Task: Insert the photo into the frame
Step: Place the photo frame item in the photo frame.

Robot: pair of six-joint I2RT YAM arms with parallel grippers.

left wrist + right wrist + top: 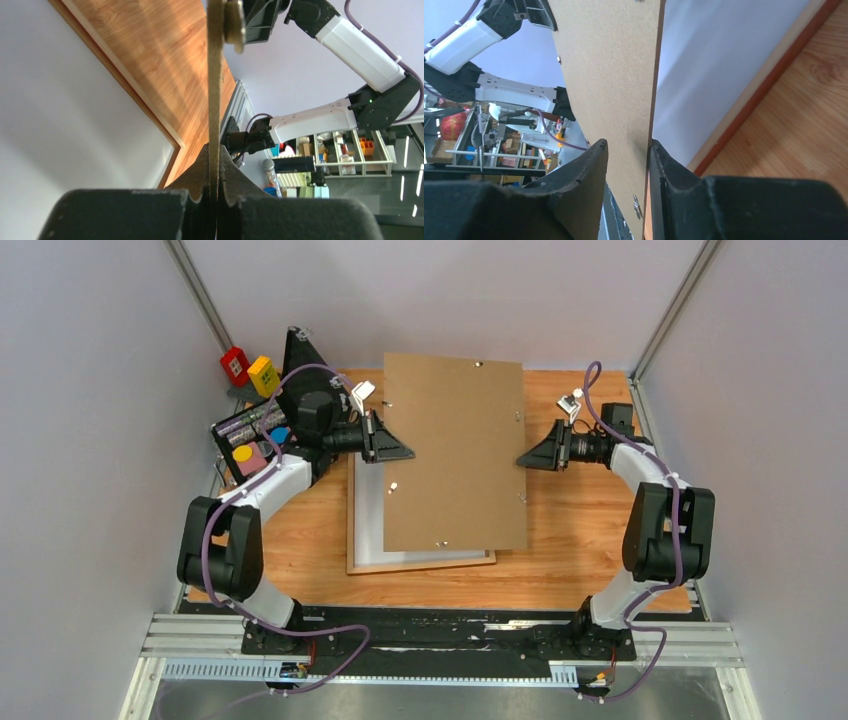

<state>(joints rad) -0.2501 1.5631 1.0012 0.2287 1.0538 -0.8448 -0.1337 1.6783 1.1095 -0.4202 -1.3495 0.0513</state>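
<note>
The plain brown backing board [455, 455] hangs tilted over the frame [420, 562], which lies flat on the table with its pale wood rail showing. A white surface [368, 510] fills the frame; no printed picture shows, so I cannot tell if it is the photo. My left gripper [400, 452] is shut on the board's left edge, which runs edge-on between its fingers in the left wrist view [216, 165]. My right gripper [524, 458] is at the board's right edge. In the right wrist view [629, 150] its fingers straddle the board [614, 75] with a wide gap.
A black case [250, 440] with coloured items sits at the far left behind my left arm. A red block [235, 364] and a yellow block [264, 375] stand beside it. Grey walls close in both sides. Bare wooden tabletop [580, 530] lies right of the frame.
</note>
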